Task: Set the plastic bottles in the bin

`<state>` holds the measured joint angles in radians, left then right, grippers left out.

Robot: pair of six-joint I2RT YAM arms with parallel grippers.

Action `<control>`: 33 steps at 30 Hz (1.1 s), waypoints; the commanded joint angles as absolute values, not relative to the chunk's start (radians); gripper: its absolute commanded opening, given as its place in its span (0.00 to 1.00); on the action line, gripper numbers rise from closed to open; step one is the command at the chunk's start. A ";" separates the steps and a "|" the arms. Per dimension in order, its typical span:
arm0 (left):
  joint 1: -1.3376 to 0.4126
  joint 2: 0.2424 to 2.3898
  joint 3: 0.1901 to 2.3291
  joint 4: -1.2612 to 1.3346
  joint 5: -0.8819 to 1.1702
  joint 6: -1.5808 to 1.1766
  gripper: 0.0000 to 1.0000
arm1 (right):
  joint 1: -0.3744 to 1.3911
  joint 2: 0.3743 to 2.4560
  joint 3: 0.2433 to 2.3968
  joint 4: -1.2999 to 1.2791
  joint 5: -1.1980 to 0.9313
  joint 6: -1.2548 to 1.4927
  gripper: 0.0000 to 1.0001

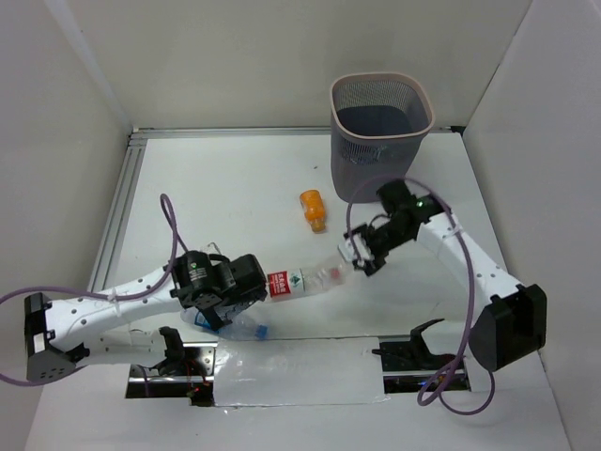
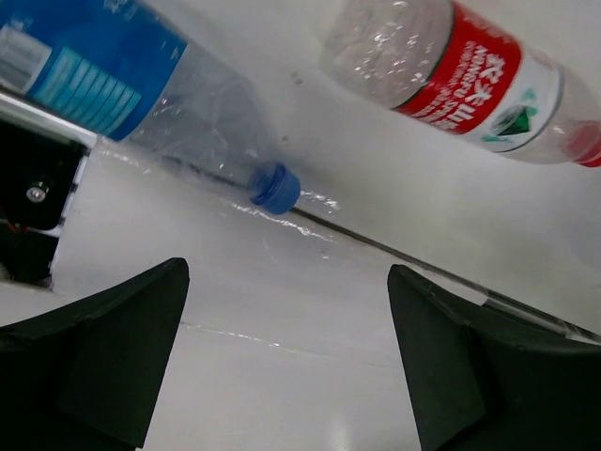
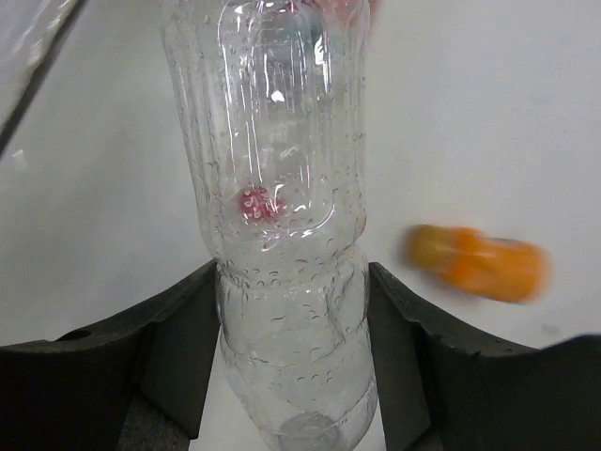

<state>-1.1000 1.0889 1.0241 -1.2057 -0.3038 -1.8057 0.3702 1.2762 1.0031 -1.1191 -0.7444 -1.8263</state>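
White tabletop carries the bin, upright, just beyond the right pincer. That pincer is clamped on an unlabelled clear bottle near the red-label bottle, which extends toward the left pincer. Left pincer: fingers spread, holding nothing; blue-label bottle just ahead. Orange bottle lies near the right pincer, not touching.

Tall grey-purple mesh wastebasket stands at far side of white table, approx. 1 o'clock from centre. Small orange plastic bottle lies at its 7 o'clock, apart. Clear red-labelled plastic bottle lies at 6 o'clock of that, an unlabelled clear one betw. right gripper fingers. Clear blue-labelled plastic bottle lies at its 8 o'clock, just beside left gripper.
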 commanded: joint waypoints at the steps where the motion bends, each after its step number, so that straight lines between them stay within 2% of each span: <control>1: -1.172 1.135 1.025 -1.293 -0.301 -2.022 1.00 | 0.354 1.276 1.301 -1.258 -0.975 -1.695 0.35; 5: -1.210 1.163 1.003 -1.305 -0.291 -2.089 1.00 | 0.376 1.339 1.524 -1.182 -1.101 -1.429 0.35; 8: -1.230 1.189 0.976 -1.264 -0.322 -2.089 1.00 | 0.376 1.350 1.591 -0.917 -1.153 -1.079 0.35; 9: -1.230 1.201 0.965 -1.264 -0.331 -2.089 1.00 | 0.376 1.335 1.591 -0.691 -1.144 -0.966 0.35; 10: -1.230 1.201 0.956 -1.264 -0.342 -2.076 1.00 | 0.376 1.325 1.582 -0.572 -1.119 -0.770 0.35; 12: -1.241 1.201 0.947 -1.250 -0.353 -2.060 1.00 | 0.376 1.313 1.572 -0.307 -0.979 -0.636 0.35; 16: -1.241 1.220 0.881 -1.224 -0.342 -2.037 1.00 | 0.313 1.431 1.690 -0.233 -0.787 -0.580 0.36; 20: -1.241 1.279 0.848 -1.195 -0.342 -2.022 1.00 | 0.212 1.512 1.738 -0.117 -0.732 -0.546 0.36; 24: -1.241 1.301 0.827 -1.173 -0.385 -2.013 1.00 | 0.152 1.612 1.802 -0.121 -0.721 -0.546 0.37; 27: -1.241 1.324 0.818 -1.131 -0.396 -1.990 1.00 | 0.101 1.689 1.854 -0.170 -0.735 -0.546 0.48; 28: -1.241 1.324 0.808 -1.121 -0.396 -1.990 1.00 | 0.089 1.707 1.864 -0.185 -0.735 -0.546 0.57; 29: -1.241 1.334 0.808 -1.121 -0.396 -1.980 1.00 | 0.089 1.724 1.874 -0.202 -0.735 -0.546 0.85; 30: -1.241 1.347 0.808 -1.121 -0.396 -1.980 1.00 | 0.075 1.741 1.891 -0.224 -0.735 -0.555 1.00; 33: -1.241 1.374 0.799 -1.112 -0.396 -1.971 1.00 | 0.040 1.779 1.957 -0.279 -0.791 -0.496 1.00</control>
